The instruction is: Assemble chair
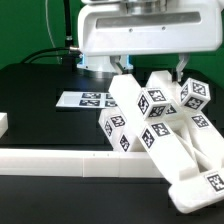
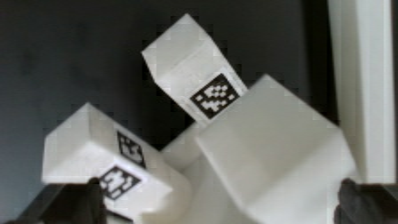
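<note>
A black worktop [image 1: 40, 80] is carrying a heap of white blocky plastic chair parts [image 1: 160, 125] directly beneath the claw [image 1: 150, 66], whose jaws are standing apart, holding nothing. It should be centring over one tagged leg [image 2: 205, 75] before closing.

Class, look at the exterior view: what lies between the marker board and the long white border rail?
Mostly bare black table separates the marker board from the border rail, seen in the exterior view.

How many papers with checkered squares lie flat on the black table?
1. The marker board lies flat on the table, toward the exterior view's left of the heap of chair parts. The heap may hide more.
</note>
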Robot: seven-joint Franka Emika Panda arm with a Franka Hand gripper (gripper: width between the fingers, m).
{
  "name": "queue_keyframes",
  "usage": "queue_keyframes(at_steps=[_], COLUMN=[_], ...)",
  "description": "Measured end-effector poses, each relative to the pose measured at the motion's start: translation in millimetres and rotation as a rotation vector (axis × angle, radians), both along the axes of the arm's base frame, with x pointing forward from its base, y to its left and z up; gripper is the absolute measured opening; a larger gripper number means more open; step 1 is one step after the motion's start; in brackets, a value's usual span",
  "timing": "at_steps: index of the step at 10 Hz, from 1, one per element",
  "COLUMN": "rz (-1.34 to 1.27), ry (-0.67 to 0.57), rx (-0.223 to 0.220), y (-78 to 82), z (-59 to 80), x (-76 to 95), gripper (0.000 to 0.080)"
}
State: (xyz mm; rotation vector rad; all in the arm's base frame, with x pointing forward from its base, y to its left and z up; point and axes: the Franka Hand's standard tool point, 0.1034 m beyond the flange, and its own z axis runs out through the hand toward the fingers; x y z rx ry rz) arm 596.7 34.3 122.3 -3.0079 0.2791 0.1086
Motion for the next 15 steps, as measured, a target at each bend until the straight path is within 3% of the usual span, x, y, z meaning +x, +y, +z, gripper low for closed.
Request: queue_keyframes(at_steps=[2,4,8,12,14,15], rz=[0.000,-0.008,-0.020,-0.022,-0.014,-0.014], ry=[-0.019,-0.027,-0.026,-0.031,-0.038,-0.032], rx=[-0.004,-0.014,-0.022,-0.020,-0.019,-0.011], y=[-7.1,-16.7,-27.8,-53.3,-56.4,-54.8], z=[2.0,-8.1,-19.5,-27.8,-19.7,-7.1], x=[-9.0,-22.1,-31.3,-44.2,-42.6,-42.1], gripper=[0.0649,0.0649,0.0649,0.0649,0.0649,0.0649])
